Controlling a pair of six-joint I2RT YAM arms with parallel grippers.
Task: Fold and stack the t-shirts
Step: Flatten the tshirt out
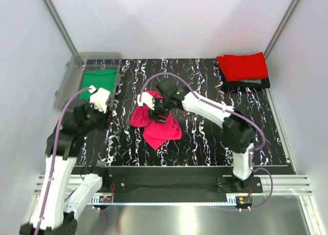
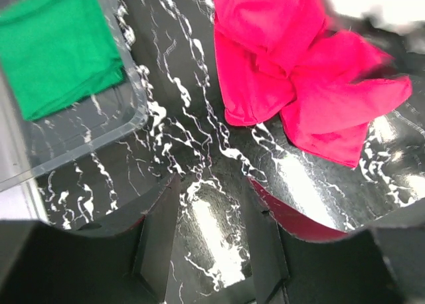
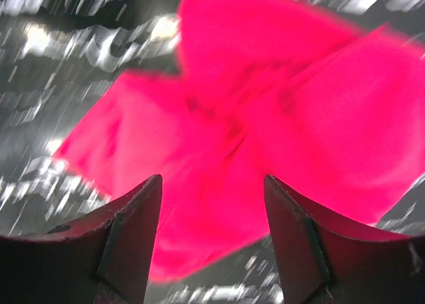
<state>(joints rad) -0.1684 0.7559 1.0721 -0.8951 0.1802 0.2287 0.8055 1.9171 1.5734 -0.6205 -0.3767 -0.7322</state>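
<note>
A crumpled magenta-pink t-shirt (image 1: 156, 125) lies in a heap at the middle of the black marbled mat; it also shows in the left wrist view (image 2: 299, 78) and fills the right wrist view (image 3: 265, 111). My right gripper (image 1: 154, 108) hovers open over the heap's upper left part, jaws apart with nothing between them (image 3: 212, 184). My left gripper (image 1: 105, 108) is open and empty to the left of the heap, over bare mat (image 2: 212, 184). A folded red t-shirt (image 1: 245, 65) tops a stack at the back right. A green t-shirt (image 1: 98, 79) lies in the clear bin (image 1: 67, 81).
Under the red t-shirt lie darker folded garments (image 1: 253, 83). The bin's clear wall (image 2: 99, 135) stands close to my left gripper. White walls enclose the mat on three sides. A metal rail (image 1: 169, 186) runs along the near edge.
</note>
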